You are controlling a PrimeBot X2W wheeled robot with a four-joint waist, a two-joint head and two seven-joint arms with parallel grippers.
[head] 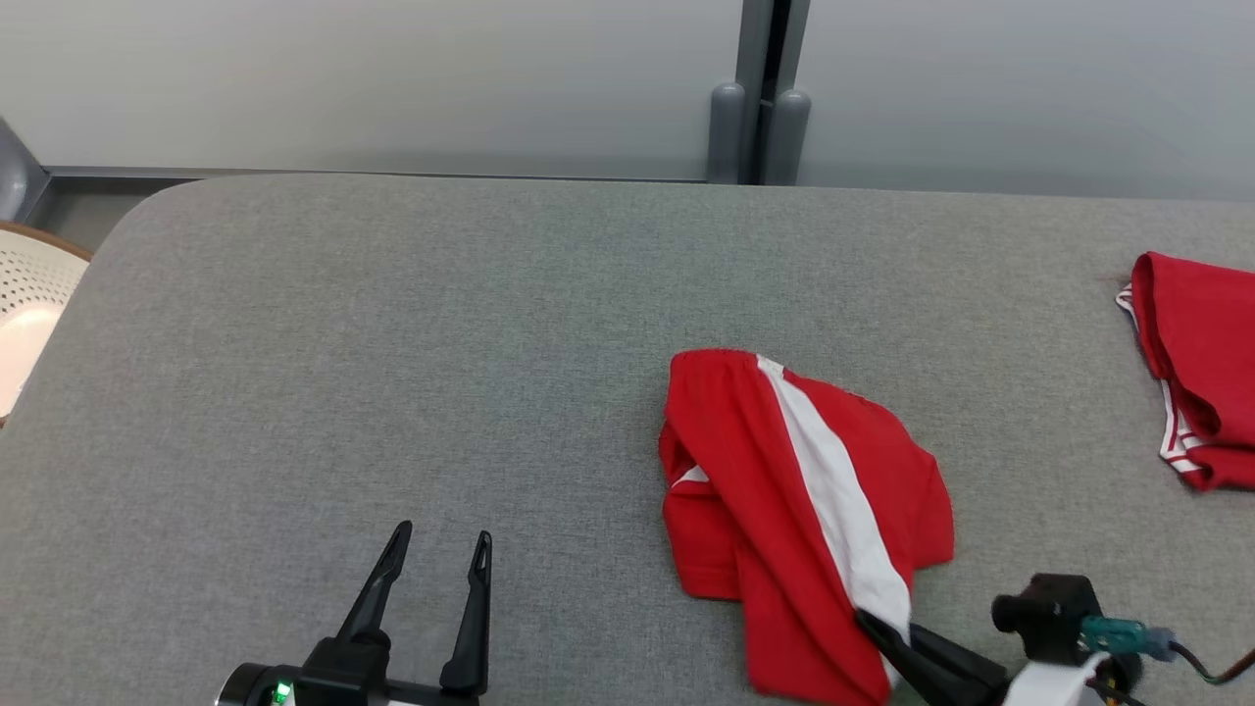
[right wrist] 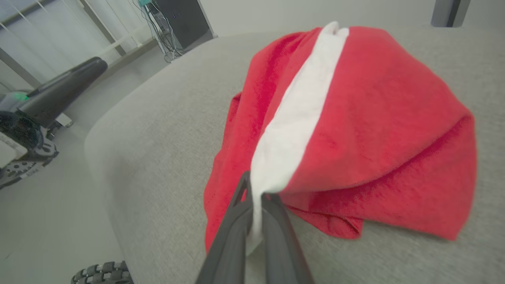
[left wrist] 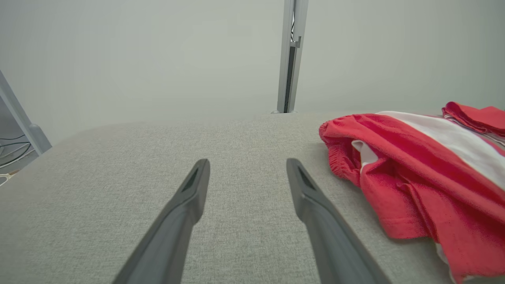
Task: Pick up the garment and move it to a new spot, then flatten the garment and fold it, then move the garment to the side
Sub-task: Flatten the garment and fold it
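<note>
The garment is a pair of red shorts with a white side stripe, lying crumpled on the grey table right of centre. My right gripper is shut on the near end of the white stripe; the right wrist view shows the cloth pinched between the closed fingers, with my gripper at the hem. My left gripper rests open near the front edge, left of the garment and apart from it. In the left wrist view its fingers spread wide over bare table, the garment to the right.
A second red garment with white trim lies at the table's right edge. A pale perforated basket stands off the left edge. A grey wall with a vertical post lies behind the table.
</note>
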